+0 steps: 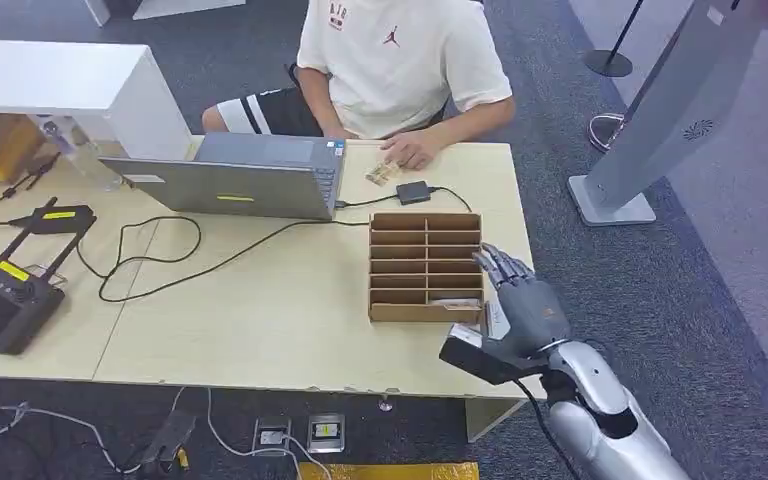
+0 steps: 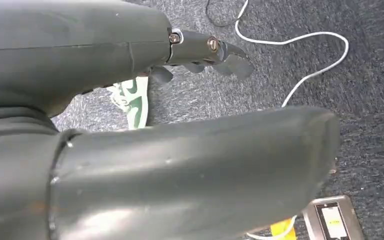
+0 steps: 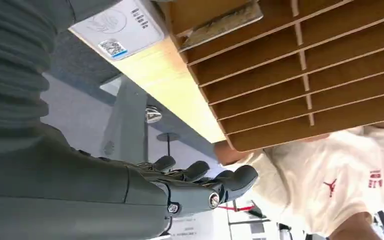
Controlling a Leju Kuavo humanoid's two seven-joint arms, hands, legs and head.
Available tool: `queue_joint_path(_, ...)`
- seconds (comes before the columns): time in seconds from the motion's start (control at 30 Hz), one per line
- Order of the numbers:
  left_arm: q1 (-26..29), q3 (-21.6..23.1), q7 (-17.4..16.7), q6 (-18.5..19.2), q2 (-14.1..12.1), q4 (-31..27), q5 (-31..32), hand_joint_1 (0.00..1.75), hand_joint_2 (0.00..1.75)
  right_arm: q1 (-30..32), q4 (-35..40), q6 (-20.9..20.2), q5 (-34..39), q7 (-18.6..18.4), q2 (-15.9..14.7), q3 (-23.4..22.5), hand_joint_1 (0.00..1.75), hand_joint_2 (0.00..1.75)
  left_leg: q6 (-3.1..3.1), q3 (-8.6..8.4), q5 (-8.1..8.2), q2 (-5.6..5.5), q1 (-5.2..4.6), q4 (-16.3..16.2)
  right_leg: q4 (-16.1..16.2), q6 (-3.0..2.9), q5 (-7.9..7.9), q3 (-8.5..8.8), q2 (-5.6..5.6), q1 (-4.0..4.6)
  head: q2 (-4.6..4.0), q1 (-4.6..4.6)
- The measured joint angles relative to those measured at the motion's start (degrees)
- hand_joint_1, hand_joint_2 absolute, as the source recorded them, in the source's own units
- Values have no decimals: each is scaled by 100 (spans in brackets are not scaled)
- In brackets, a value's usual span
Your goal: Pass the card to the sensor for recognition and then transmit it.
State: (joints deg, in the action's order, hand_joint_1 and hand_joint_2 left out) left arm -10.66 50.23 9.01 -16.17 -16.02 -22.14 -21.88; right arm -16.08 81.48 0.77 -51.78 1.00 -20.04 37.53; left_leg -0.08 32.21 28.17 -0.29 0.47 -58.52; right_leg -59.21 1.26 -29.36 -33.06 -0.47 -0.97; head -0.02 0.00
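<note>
Head view: our empty, spread right hand (image 1: 520, 300) hovers at the organizer's (image 1: 425, 265) three o'clock; next we probably grasp the card (image 3: 120, 27).

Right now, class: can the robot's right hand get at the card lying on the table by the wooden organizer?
Probably yes. The right hand hovers open beside the wooden organizer, the card lies on the table edge under it, nothing between.

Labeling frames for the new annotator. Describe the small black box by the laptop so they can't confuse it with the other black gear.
Start at the open grey laptop on the wooden table. Just off its right corner, behind the slotted wooden organizer, sits the small black box, close to the seated person's hand. Unlike the bigger antenna controller at the table's left end, it is flat, palm-sized, with one cable running toward the laptop.
</note>
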Motion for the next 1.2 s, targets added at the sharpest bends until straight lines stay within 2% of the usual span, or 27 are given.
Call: queue_joint_path(1.2,-60,0,0,46,15,37,52,0,0,-158,-341,-133,171,20,166,155,0,175,0,0,0,0,0,0,0,0,0,0,0,0,0,2)
